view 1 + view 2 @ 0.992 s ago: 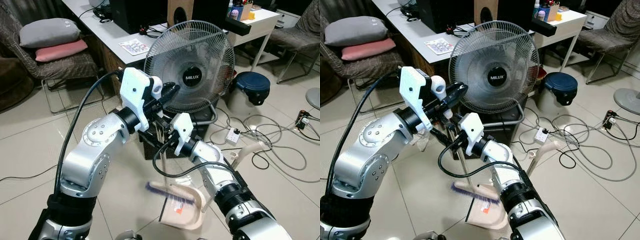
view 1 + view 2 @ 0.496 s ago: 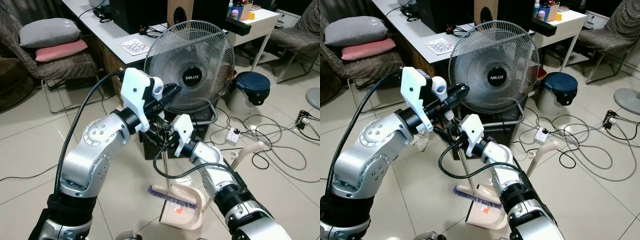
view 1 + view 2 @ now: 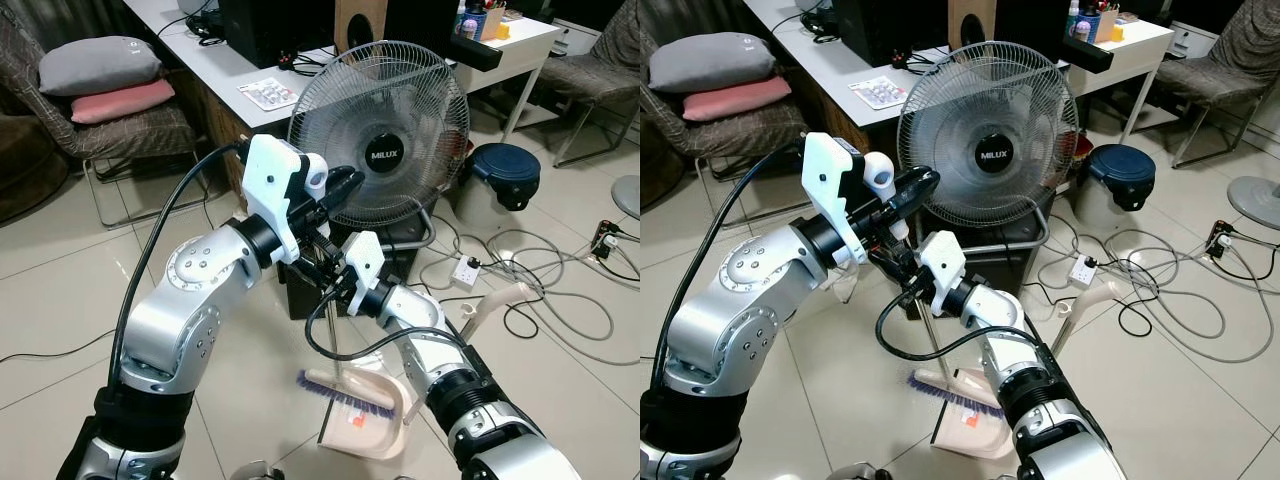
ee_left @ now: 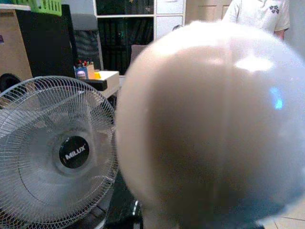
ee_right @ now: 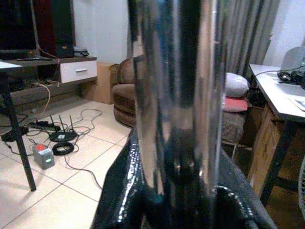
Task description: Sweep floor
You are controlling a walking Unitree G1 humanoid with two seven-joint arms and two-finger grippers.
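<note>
1. Both grippers hold the broom pole in front of the fan (image 3: pixel 379 135): left gripper (image 3: pixel 318 240) jaws clamped near the rounded top, right gripper (image 3: pixel 335 283) jaws closed on the pole (image 3: pixel 929 338) just below.
2. The brush (image 3: pixel 345 394) sits on the floor at the dustpan's (image 3: pixel 385 437) mouth, about where it was a second ago.
3. It has steadied, so I judge no sweeping stroke is under way right now.

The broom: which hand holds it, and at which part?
Both hold the broom: the left hand near the handle's top, the right hand on the metal shaft just below.
</note>
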